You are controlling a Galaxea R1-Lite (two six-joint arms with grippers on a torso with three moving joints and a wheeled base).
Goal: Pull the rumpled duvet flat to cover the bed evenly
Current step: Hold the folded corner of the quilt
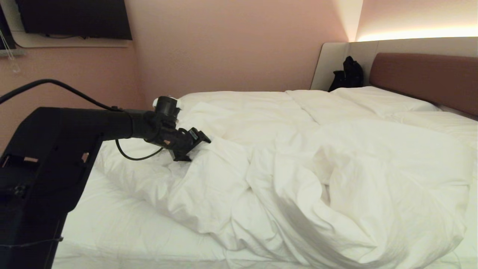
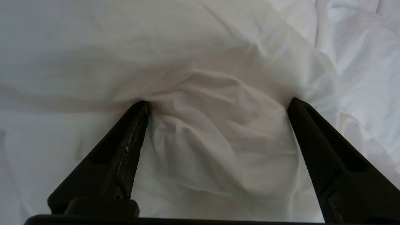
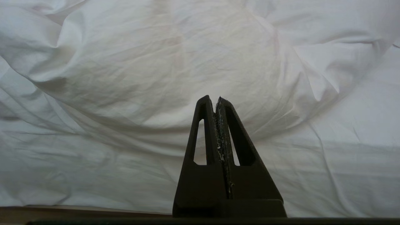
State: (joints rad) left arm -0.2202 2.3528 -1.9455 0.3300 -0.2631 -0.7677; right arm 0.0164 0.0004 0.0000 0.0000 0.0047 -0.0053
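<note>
The bed's near edge shows bare sheet beside the bunched duvet [image 1: 298,168]; left gripper [image 1: 192,144] jaws spread, right gripper [image 3: 217,100] jaws pressed together.

Left arm [image 1: 93,127] stretched level from the left, wrist angled down, left gripper [image 1: 192,145] with fingers [image 2: 125,156] spread wide, right gripper [image 3: 217,100] with fingers pressed together, pointing forward

The duvet [image 1: 298,160] is soft, matt, creased white cloth; the left claw [image 2: 218,106] is matt black textured plastic.
</note>
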